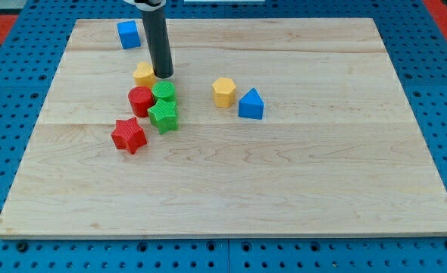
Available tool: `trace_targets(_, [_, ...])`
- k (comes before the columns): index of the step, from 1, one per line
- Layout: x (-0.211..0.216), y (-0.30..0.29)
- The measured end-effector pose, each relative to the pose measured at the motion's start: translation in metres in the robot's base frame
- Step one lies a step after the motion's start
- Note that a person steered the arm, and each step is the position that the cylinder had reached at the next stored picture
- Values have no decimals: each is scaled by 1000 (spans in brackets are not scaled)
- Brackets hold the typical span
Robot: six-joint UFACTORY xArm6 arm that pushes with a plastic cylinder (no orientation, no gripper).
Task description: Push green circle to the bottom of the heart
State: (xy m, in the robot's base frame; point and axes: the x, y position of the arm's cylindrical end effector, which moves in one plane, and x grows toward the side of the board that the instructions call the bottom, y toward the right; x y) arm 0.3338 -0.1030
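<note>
Red star (129, 135): nearest the surface's (284, 189) bottom edge.
Green circle (164, 93): touching yellow heart (143, 73), towards the top-left corner.
My tip (163, 74): just above the circle, likely placed to push.
Fingers: none; nothing held.

No lettering, labels, brand marks, numbers or signs can be read anywhere in the camera view: the wooden table (284, 189) shows only bare grain, the coloured blocks carry no markings, and the blue perforated surface (11, 76) around the table bears no legible print.
</note>
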Motion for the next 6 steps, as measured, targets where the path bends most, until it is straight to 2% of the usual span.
trace_targets(2, [0,0])
trace_targets(3, [4,52])
trace_targets(4, [38,42])
trace_targets(6, [-49,-39])
